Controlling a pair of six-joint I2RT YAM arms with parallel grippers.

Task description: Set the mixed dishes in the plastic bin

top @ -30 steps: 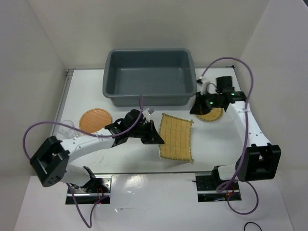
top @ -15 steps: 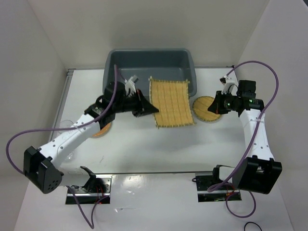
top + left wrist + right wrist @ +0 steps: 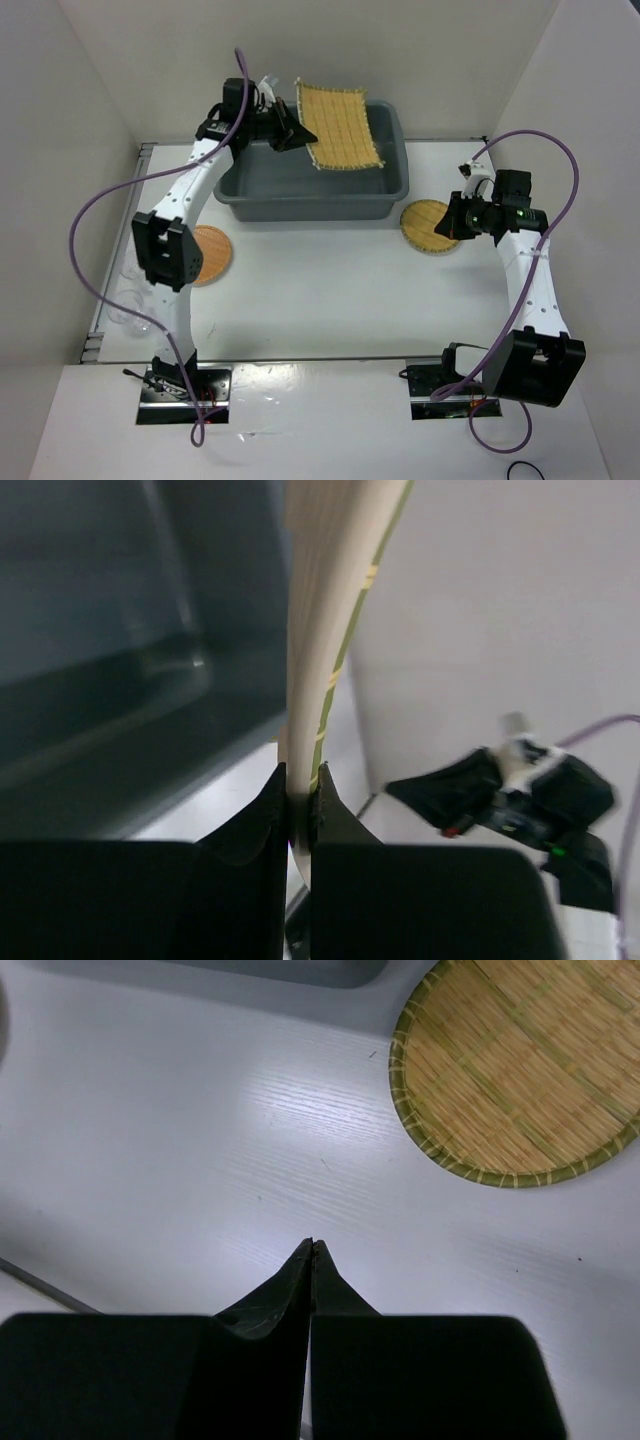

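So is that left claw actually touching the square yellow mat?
Touching. The left wrist view shows the left gripper clamped shut on the square yellow mat's edge.

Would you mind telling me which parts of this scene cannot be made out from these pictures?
- Top view: the square mat, pinched in the left gripper, hides part of the floor of the grey bin.
- Top view: the left arm covers one side of the orange-brown mat; the clear cups are too faint to count.
- Right wrist view: the frame edge cuts off the round yellow mat.
- Left wrist view: the grey bin is blurred.
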